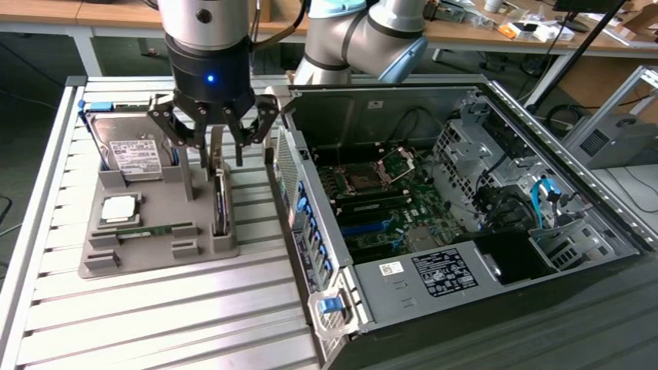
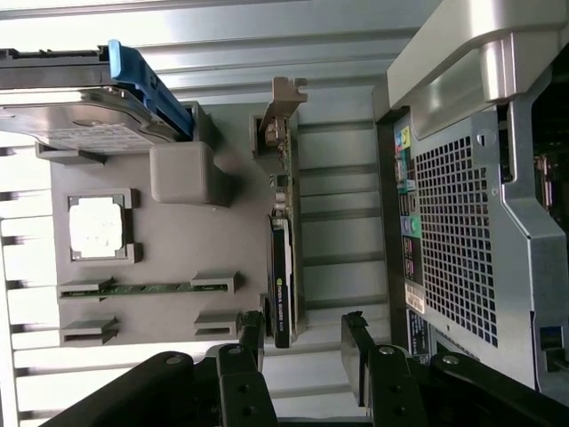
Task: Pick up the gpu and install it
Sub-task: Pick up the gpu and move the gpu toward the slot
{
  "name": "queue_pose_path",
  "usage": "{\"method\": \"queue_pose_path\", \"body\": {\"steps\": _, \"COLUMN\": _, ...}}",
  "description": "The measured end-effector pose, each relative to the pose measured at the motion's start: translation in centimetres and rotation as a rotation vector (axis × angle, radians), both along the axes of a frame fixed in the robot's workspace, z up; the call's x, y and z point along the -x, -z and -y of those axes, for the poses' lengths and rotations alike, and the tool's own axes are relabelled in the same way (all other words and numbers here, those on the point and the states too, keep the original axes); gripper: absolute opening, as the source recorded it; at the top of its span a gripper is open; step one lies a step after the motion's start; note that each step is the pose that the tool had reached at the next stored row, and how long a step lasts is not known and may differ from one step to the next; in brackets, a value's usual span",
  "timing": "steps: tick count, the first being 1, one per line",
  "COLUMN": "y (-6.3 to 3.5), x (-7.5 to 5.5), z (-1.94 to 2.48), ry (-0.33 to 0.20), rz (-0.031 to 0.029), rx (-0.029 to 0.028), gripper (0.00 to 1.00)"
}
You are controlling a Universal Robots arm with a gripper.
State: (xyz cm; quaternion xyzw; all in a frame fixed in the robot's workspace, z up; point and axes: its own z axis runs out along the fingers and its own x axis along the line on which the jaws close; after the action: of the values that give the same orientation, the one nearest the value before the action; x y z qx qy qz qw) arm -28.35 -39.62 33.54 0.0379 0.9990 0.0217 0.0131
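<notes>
The gpu [image 1: 219, 199] stands on its long edge in a slot at the side of the grey holder tray [image 1: 154, 247] nearest the computer case, its silver bracket at the far end. In the wrist view the gpu [image 2: 283, 253] shows a dark green board with a black cooler. My gripper [image 1: 225, 156] hangs straight above it, open. In the wrist view my gripper [image 2: 302, 327] straddles the card's cooler end, the card lying closer to one of the black fingers [image 2: 252, 331] than to the other. The fingers do not touch the card.
The tray also holds a silver hard drive [image 1: 129, 148] with a blue tab, a CPU [image 1: 119, 206] and a narrow RAM stick [image 1: 144, 229]. The open computer case [image 1: 575, 193] lies beside the tray at the exterior view's right, motherboard [image 1: 375, 208] exposed. Its perforated rear panel [image 2: 458, 231] is close to the card.
</notes>
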Motion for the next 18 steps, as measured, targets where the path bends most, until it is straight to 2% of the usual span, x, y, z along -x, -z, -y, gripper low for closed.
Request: {"method": "queue_pose_path", "body": {"steps": 18, "y": 0.5, "x": 0.0, "z": 0.0, "ry": 0.0, "rz": -0.0001, "rx": 0.0, "gripper": 0.48}}
